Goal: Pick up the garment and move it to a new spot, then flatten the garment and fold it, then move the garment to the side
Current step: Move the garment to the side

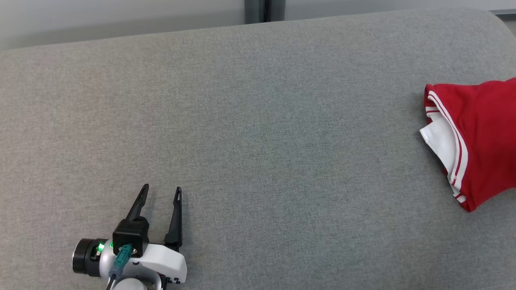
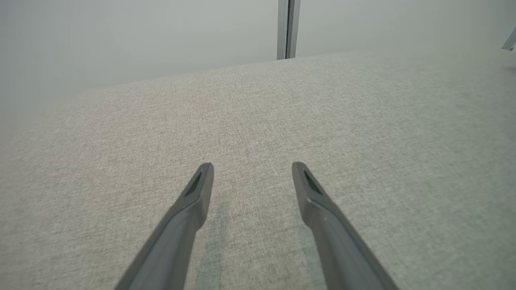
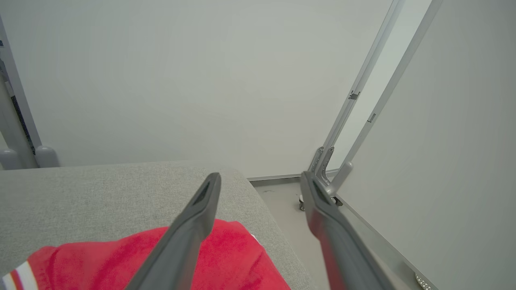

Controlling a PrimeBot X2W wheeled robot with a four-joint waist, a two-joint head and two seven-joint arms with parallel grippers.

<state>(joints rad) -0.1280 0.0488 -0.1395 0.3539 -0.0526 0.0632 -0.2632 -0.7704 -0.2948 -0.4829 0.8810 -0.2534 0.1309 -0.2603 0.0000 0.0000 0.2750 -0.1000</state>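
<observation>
The garment (image 1: 477,137) is red with white stripes and a white inner layer, folded, lying at the far right of the grey cushioned surface (image 1: 258,133). In the right wrist view the garment (image 3: 234,257) lies below my right gripper (image 3: 260,179), whose fingers stand apart above it with nothing between them. My left gripper (image 1: 161,191) rests open at the lower left of the head view, far from the garment. In the left wrist view the left gripper (image 2: 252,167) hovers over bare grey fabric.
The grey surface ends at a rounded right edge (image 3: 258,189), beyond which the floor (image 3: 290,217) drops away. Pale partition walls (image 3: 181,80) with metal posts (image 3: 363,92) stand behind and to the right. A dark post (image 1: 264,10) sits behind the back edge.
</observation>
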